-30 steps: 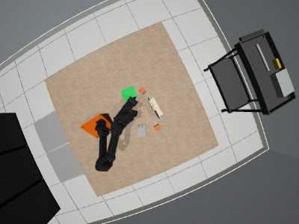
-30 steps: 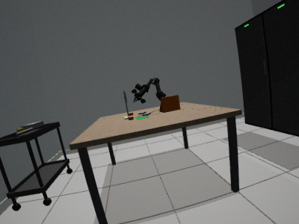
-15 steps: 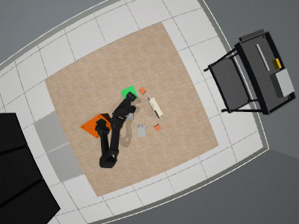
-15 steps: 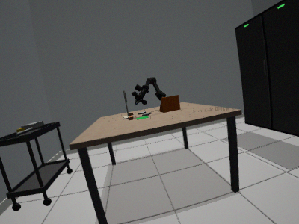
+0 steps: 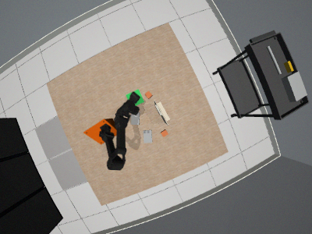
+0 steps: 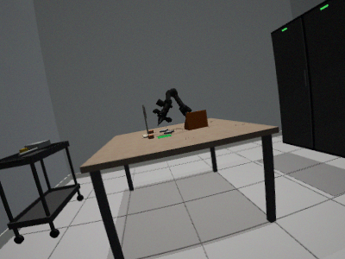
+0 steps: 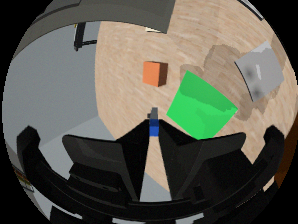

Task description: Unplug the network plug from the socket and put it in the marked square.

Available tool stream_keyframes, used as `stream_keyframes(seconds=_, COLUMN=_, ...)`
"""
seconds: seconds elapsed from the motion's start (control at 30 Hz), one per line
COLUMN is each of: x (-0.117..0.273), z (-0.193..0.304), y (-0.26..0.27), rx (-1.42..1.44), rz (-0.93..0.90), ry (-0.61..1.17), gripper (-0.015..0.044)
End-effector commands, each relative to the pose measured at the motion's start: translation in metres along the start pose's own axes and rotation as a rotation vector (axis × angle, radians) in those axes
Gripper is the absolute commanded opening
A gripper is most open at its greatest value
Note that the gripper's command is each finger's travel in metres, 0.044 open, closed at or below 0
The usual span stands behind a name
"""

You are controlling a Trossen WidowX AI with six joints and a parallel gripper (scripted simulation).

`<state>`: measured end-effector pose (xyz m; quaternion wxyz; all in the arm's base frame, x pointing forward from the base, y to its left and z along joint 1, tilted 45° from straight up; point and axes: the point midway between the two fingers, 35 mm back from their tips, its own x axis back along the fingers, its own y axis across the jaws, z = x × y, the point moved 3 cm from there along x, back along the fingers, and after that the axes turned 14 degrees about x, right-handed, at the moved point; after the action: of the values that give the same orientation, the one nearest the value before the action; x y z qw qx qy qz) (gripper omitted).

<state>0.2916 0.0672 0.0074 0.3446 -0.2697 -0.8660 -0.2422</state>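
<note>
My gripper (image 7: 153, 123) (image 6: 159, 123) is shut on the network plug (image 7: 154, 129), a small blue body with a grey front end between the fingertips. The plug is out of the panel and held in the air. The marked square (image 7: 200, 111) (image 6: 164, 136) (image 5: 128, 96) is a flat green patch on the table. In the top view the hand covers part of it from above; in the wrist view it lies just right of the plug. The upright panel (image 5: 161, 112) (image 6: 145, 117) (image 7: 120, 16) stands beyond; its sockets are not visible in the wrist view.
An orange cube (image 5: 148, 94) (image 7: 151, 73) lies near the green square, and another orange cube (image 5: 164, 132) by the panel's other end. A grey plate (image 5: 147, 136) lies on the table, another grey plate (image 5: 135, 118) beside the arm. An orange wedge block (image 5: 94, 132) (image 6: 197, 119) stands under the arm.
</note>
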Motion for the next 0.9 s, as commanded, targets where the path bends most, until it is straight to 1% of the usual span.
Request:
stream_keyframes(seconds=0.0, x=-0.005, z=0.007, y=-0.001, rx=0.004, rz=0.027, ry=-0.015, gripper=0.0000)
stream_keyframes(seconds=0.57, x=-0.024, z=0.040, y=-0.017, rx=0.050, rz=0.150, ry=-0.075, gripper=0.0000)
stream_keyframes(seconds=0.87, x=-0.032, z=0.041, y=-0.022, rx=0.052, rz=0.155, ry=-0.077, gripper=0.0000)
